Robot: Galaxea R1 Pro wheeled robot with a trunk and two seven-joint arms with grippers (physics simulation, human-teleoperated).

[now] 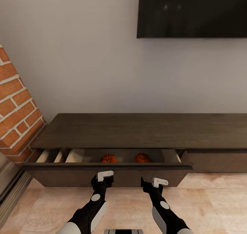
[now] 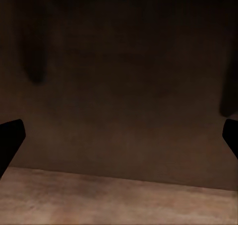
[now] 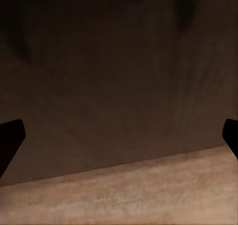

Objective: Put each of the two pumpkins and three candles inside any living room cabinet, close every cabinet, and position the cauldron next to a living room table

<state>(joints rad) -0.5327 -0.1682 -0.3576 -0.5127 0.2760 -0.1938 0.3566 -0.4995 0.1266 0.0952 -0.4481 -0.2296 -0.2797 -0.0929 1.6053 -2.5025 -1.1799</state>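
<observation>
The long dark-brown cabinet (image 1: 137, 131) stands against the wall with its left drawer (image 1: 51, 177) pulled out. Two orange pumpkins (image 1: 108, 158) (image 1: 142, 157) sit side by side inside the drawer, near its middle. My left gripper (image 1: 103, 181) and right gripper (image 1: 151, 186) hover low, just in front of the drawer's front panel. Both are open and hold nothing. In each wrist view the dark drawer front (image 2: 119, 86) (image 3: 119, 76) sits close ahead between the spread fingertips (image 2: 11, 136) (image 3: 11, 136). The candles, cauldron and table are out of view.
A red brick column (image 1: 13, 100) juts out at the left, beside the cabinet's end. A black TV (image 1: 192, 10) hangs on the wall above. The cabinet's right drawer front (image 1: 216, 160) is closed. Pale wood floor (image 1: 212, 199) lies under my arms.
</observation>
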